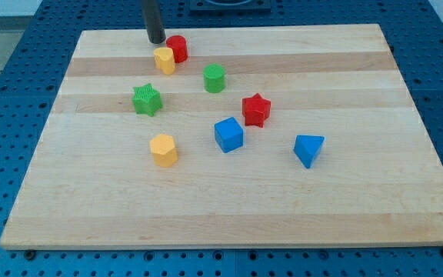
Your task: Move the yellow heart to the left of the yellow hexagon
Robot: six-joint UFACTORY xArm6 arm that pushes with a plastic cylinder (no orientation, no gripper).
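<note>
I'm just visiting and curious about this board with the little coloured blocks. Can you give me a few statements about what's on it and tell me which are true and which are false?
1. My tip is near the view's top, just left of the red cylinder. True.
2. The yellow heart touches the red cylinder. True, as far as this view shows.
3. The yellow hexagon sits at the view's top right corner. False: it lies left of centre, below the green star.
4. There are three blue blocks. False: only two, a blue cube and a blue wedge-like block.
5. The red star lies to the view's right of the green cylinder. True.
</note>
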